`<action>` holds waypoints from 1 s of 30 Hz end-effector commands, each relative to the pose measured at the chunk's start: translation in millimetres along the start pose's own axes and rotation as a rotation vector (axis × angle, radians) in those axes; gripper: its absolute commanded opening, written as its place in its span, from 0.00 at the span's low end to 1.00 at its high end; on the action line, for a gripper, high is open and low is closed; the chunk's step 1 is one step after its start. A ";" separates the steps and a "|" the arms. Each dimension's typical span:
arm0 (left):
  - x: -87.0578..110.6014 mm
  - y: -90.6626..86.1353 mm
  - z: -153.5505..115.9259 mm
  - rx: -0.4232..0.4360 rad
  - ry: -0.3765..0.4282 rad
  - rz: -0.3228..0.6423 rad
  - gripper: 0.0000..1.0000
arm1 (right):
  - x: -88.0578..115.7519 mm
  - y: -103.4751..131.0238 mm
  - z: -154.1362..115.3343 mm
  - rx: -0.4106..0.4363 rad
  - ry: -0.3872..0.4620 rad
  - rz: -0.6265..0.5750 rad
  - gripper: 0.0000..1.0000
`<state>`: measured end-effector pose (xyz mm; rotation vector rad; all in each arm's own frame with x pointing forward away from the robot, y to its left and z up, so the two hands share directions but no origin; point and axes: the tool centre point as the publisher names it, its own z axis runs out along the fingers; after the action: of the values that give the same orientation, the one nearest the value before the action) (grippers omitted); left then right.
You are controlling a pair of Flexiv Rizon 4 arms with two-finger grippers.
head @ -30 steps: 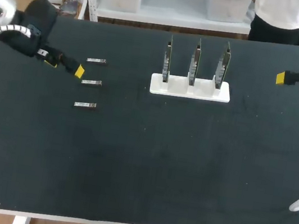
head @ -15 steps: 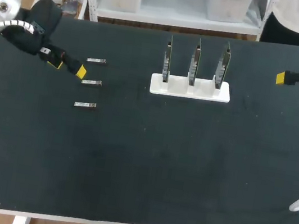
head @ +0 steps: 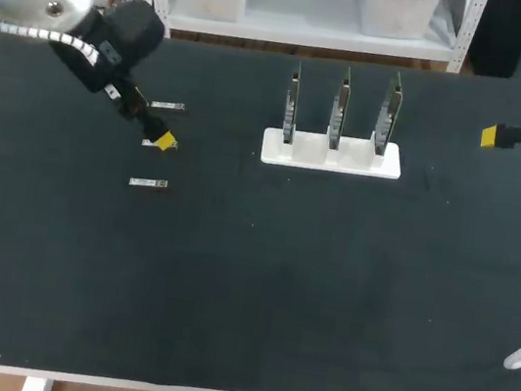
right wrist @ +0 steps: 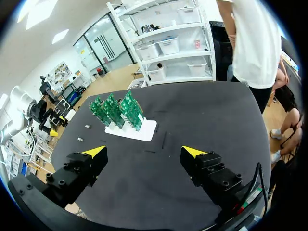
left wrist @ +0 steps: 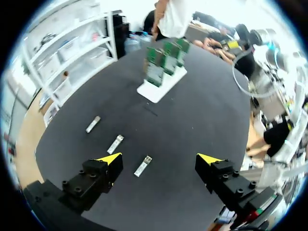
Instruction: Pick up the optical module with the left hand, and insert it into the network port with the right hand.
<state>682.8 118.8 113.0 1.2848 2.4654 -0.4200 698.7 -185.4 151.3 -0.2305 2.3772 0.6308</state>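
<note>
Your left arm has swung in from the tabletop's (head: 276,287) left edge. A second ago its yellow tip stood beside the row of optical modules (head: 148,183); in the head view it now lies over the middle module (head: 148,142). Your right arm has not shifted.

The left pincer (left wrist: 159,160) gapes wide and holds nothing. In its wrist view, one flat silver module (left wrist: 143,165) lies on the tabletop between the fingers, nearer one of them and apart from both. The other two lie beyond that finger, in a slanting line. All three are small metal bars resting loose on the dark matte surface.

Well ahead of the left pincer stands a white block holder (head: 331,154). It carries three thin green circuit boards (left wrist: 166,53) upright on edge, side by side. Their ports are too small to make out.

The right pincer (right wrist: 144,153) is also spread wide and empty. The holder is ahead of it, and the modules lie far beyond that.
</note>
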 end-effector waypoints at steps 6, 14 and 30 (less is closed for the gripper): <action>7.2 10.7 9.4 0.072 0.178 0.137 1.00 | 0.1 0.2 0.3 0.001 -0.001 0.000 1.00; 11.1 14.4 3.0 0.050 0.177 0.079 1.00 | 0.1 0.2 0.3 0.001 -0.001 0.000 1.00; -1.7 7.2 31.2 0.113 0.367 0.201 1.00 | 0.1 0.2 0.3 0.001 -0.001 0.000 1.00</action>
<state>675.0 126.2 91.6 1.6428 2.5179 -0.3352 698.7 -185.4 151.3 -0.2304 2.3772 0.6309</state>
